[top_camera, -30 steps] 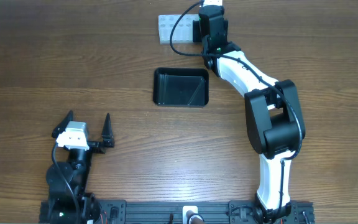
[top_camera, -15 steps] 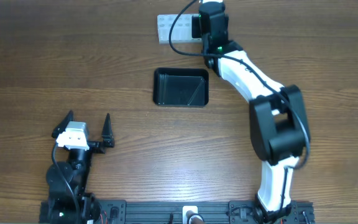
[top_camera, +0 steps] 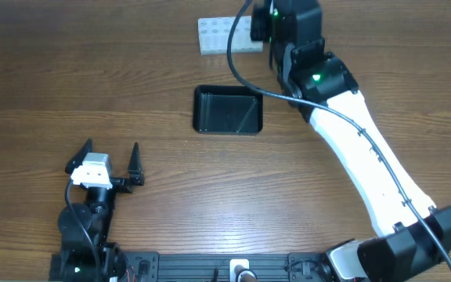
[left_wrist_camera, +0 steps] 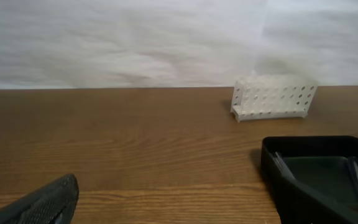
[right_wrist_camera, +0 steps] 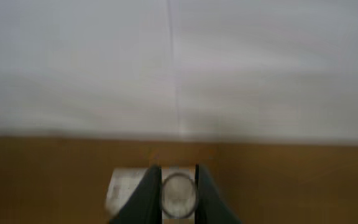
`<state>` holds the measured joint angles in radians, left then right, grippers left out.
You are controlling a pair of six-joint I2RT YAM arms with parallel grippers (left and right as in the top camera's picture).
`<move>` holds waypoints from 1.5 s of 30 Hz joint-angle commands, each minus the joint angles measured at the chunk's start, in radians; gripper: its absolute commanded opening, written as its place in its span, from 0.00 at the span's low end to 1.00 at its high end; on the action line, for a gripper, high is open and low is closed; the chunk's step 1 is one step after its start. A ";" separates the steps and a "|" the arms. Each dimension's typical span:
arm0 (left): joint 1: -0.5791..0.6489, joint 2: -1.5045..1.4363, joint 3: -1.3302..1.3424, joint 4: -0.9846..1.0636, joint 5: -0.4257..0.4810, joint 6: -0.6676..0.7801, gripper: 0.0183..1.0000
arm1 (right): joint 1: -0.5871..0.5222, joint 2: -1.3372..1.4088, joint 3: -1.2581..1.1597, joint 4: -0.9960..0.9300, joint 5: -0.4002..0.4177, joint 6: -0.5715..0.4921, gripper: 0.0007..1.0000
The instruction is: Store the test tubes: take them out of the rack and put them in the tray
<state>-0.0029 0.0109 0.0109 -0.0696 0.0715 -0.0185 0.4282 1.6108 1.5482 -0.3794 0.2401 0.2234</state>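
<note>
Up at the top middle of the top view, the white rack sits on the brown table. Below it, a little apart, is the black tray. Thin clear lines lie inside the tray, and they look like test tubes. The right arm is white and black. It goes from the lower right corner up to the top of the frame, and its black end is at the right end of the rack. The left gripper is at the lower left, well apart from the tray. Its two fingers are spread wide with nothing between them.

From the left wrist view, the rack stands far back on the table, right of the middle, in front of a white wall. The tray is at the lower right, and clear test tubes lie flat in it. One dark finger shows at the lower left.

Low in the middle of the right wrist view, the right gripper is clamped on a test tube. The tube looks like a clear round ring between the two dark fingers. The white rack is just behind the fingers, at the bottom, a bit left of the middle.
</note>
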 commanded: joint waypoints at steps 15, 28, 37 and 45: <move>0.007 -0.004 -0.005 -0.002 0.007 0.011 1.00 | 0.014 0.369 -0.010 -0.261 -0.356 0.263 0.08; 0.007 -0.004 -0.005 -0.002 0.007 0.011 1.00 | 0.014 0.481 -0.010 -0.252 -0.355 0.286 0.15; 0.007 -0.004 -0.005 -0.002 0.007 0.011 1.00 | 0.014 0.503 -0.010 -0.244 -0.355 0.285 0.27; 0.007 -0.004 -0.005 -0.002 0.007 0.011 1.00 | 0.018 0.355 -0.008 -0.231 -0.281 0.210 0.63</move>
<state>-0.0029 0.0109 0.0109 -0.0700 0.0719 -0.0185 0.4404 2.0949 1.5425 -0.6144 -0.1017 0.4862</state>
